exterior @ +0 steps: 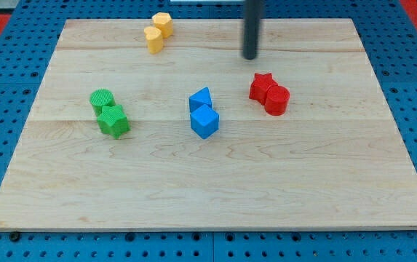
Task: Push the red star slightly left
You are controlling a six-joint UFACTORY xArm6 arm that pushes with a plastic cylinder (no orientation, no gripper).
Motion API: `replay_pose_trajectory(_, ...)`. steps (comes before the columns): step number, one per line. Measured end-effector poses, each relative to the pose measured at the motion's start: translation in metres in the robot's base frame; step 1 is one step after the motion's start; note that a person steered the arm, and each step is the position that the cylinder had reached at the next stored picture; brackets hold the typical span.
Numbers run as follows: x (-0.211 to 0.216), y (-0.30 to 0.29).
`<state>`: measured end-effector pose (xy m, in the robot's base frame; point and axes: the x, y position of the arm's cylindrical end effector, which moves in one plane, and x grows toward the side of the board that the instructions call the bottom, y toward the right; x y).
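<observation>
The red star (pixel 262 86) lies right of the board's middle, touching a red round block (pixel 277 100) on its lower right. My tip (pixel 249 57) rests on the board just above the star and slightly to its left, a small gap away from it.
Two blue blocks (pixel 204 113) touch each other left of the red star. A green round block (pixel 102 99) and a green star (pixel 113 121) touch at the view's left. Two yellow blocks (pixel 158 32) sit at the top. The wooden board (pixel 208 189) lies on a blue pegboard.
</observation>
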<state>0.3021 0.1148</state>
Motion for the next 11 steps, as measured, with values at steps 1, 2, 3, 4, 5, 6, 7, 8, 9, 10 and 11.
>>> replay_pose_trajectory(1,0.044,0.058)
replay_pose_trajectory(2,0.071,0.04)
replay_pose_trajectory(3,0.075,-0.003)
replay_pose_trajectory(4,0.076,-0.034)
replay_pose_trajectory(5,0.093,-0.036)
replay_pose_trajectory(6,0.112,-0.048)
replay_pose_trajectory(7,0.109,-0.089)
replay_pose_trajectory(8,0.088,-0.128)
replay_pose_trajectory(9,0.062,-0.162)
replay_pose_trajectory(10,0.067,-0.138)
replay_pose_trajectory(11,0.068,-0.088)
